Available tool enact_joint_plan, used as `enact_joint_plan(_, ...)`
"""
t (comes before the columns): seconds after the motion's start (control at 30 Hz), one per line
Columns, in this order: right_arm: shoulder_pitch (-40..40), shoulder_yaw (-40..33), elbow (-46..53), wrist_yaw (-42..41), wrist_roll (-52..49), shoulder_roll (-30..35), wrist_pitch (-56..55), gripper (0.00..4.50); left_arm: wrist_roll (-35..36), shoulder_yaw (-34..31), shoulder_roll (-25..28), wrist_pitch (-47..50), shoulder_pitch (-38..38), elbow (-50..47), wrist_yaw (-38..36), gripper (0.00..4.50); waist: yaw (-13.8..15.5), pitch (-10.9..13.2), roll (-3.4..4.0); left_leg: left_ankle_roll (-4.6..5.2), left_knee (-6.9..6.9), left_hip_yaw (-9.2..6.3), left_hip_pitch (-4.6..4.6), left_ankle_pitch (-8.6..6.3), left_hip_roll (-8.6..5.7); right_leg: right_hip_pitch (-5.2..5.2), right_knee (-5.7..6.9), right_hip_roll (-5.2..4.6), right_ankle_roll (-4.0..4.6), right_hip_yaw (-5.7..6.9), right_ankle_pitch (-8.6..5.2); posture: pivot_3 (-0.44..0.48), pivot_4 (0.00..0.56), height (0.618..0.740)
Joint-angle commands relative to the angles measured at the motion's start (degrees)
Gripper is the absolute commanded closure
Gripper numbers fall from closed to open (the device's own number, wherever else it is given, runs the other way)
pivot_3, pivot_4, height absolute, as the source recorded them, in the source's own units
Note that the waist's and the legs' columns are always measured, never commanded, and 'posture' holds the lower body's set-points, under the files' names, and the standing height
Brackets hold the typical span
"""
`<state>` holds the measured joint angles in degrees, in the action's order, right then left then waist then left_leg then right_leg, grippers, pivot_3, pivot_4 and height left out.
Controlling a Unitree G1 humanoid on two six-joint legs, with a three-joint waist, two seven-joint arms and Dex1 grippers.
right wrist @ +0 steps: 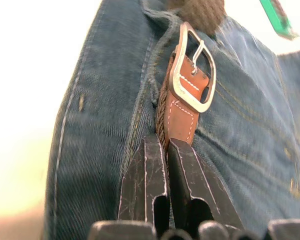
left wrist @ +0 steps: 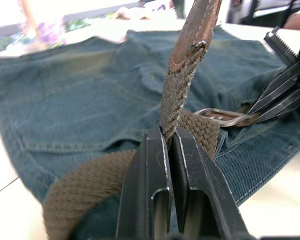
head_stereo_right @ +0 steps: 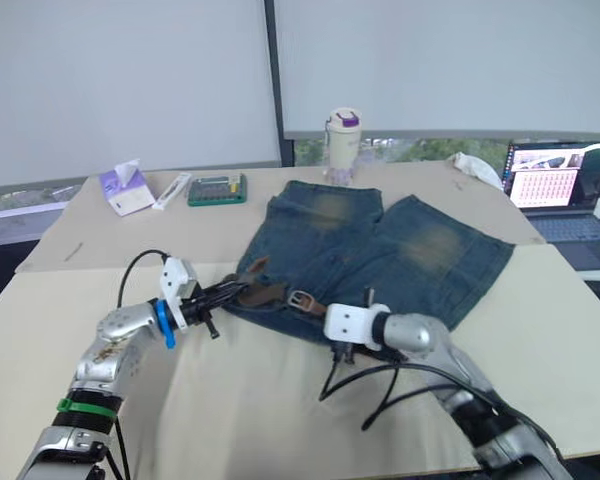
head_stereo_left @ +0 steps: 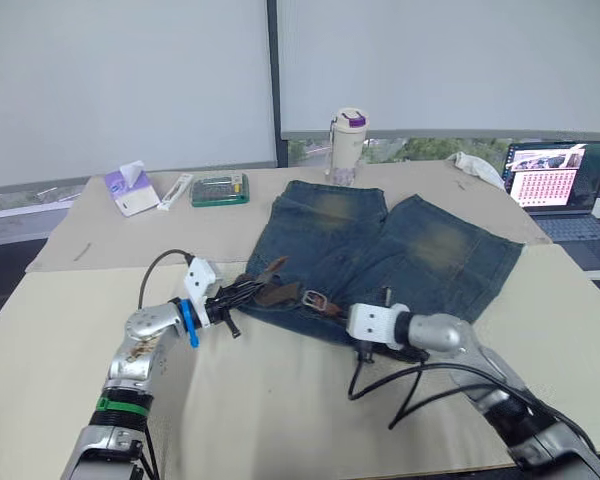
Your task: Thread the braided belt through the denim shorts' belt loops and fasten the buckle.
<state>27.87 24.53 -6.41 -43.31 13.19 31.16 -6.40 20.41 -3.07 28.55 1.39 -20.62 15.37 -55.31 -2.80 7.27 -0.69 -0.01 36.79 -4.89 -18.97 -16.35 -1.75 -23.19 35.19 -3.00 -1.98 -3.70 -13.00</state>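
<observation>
Beige cloth is covering the bench (head_stereo_left: 280, 400) where I am working, with white blinds behind. Faded denim shorts (head_stereo_left: 380, 250) are lying flat mid-bench, waistband toward me. My left pincer (left wrist: 168, 150) is pinching the woven part of the braided belt (left wrist: 190, 65) just below its brown leather tip, which is standing up over the waistband. My right pincer (right wrist: 166, 150) is pinching the leather strap just behind the silver buckle (right wrist: 192, 70), which is resting on the waistband. Farther back, a lidded cup (head_stereo_left: 347, 143) and a laptop (head_stereo_left: 560, 190) are sitting.
</observation>
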Motion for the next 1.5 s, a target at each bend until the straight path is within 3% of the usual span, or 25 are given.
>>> enact_joint_plan(0.03, 2.6, 1.5, -1.1, -1.8, 0.0, -2.2, -5.0, 4.48, 1.7, -3.2, 2.1, 0.3, 1.8, -4.5, -0.1, 4.5, 0.2, 0.0, 0.01, 0.0, -0.01, -0.02, -0.01, 0.0, 0.1, -0.05, 0.02, 0.01, 0.02, 0.01, -0.01, 0.0, 0.15, 0.74)
enact_joint_plan(0.3, 1.6, 3.7, -1.3, -7.0, -1.4, -3.6, -11.2, 4.48, 5.8, -6.9, 3.9, 5.3, 10.8, -14.4, 0.0, 4.5, 0.4, 0.0, 0.04, -0.02, 0.0, -0.11, -0.04, -0.01, 0.06, -0.04, 0.0, -0.21, 0.02, 0.02, 0.0, 0.0, 0.15, 0.74)
enact_joint_plan(0.47, -2.7, -2.4, 0.3, -5.8, -2.8, 0.9, -10.0, 4.48, 7.2, -4.6, 5.0, 8.9, 12.8, -17.9, -2.9, 4.5, 0.9, 0.0, 0.06, -0.02, -0.01, -0.12, -0.04, -0.02, 0.05, -0.02, 0.0, -0.24, 0.02, 0.03, 0.0, 0.0, 0.15, 0.74)
enact_joint_plan(0.67, -8.4, -12.2, 4.3, -1.6, -9.4, 2.5, -5.1, 4.48, -1.5, 0.0, 1.8, 4.0, 6.2, -13.3, 3.4, 4.5, 3.0, 0.0, 0.07, -0.02, 0.06, -0.15, -0.03, -0.01, -0.31, 0.1, -0.07, -0.47, 0.02, 0.06, 0.0, 0.0, 0.15, 0.74)
enact_joint_plan(0.8, -13.6, -17.2, 12.1, 3.8, -15.7, -2.9, 0.2, 4.48, -8.0, 3.5, -3.3, -0.5, 1.6, -11.6, 10.2, 4.5, 3.2, 0.0, 0.06, -0.03, 0.1, -0.17, -0.14, -0.01, -0.32, 0.05, -0.08, -0.47, 0.0, 0.07, 0.04, 0.0, 0.15, 0.74)
enact_joint_plan(1.03, -19.5, -17.7, 18.6, 10.9, -15.9, -10.5, 4.5, 4.48, -18.8, 12.0, -8.3, -5.3, -2.4, -9.4, 15.8, 4.5, 2.8, 0.0, 0.11, -0.03, 0.07, -0.17, -0.17, -0.01, -0.31, 0.03, -0.02, -0.44, -0.02, 0.02, 0.04, 0.0, 0.15, 0.74)
enact_joint_plan(1.23, -20.0, -18.5, 19.4, 13.9, -16.2, -12.2, 5.7, 4.48, -21.4, 12.0, -11.8, -3.9, -4.4, -7.7, 22.3, 4.5, 2.6, 0.0, 0.11, -0.03, 0.08, -0.17, -0.18, -0.01, -0.33, 0.02, -0.03, -0.41, -0.03, 0.04, 0.03, 0.0, 0.15, 0.74)
enact_joint_plan(1.5, -20.7, -20.9, 20.0, 16.7, -19.6, -15.0, 8.7, 4.48, -23.6, 12.7, -11.1, -3.5, -2.7, -9.0, 24.1, 4.5, 2.3, 0.0, 0.11, -0.03, 0.07, -0.19, -0.18, -0.01, -0.33, 0.02, -0.02, -0.41, -0.03, 0.06, 0.03, 0.0, 0.15, 0.74)
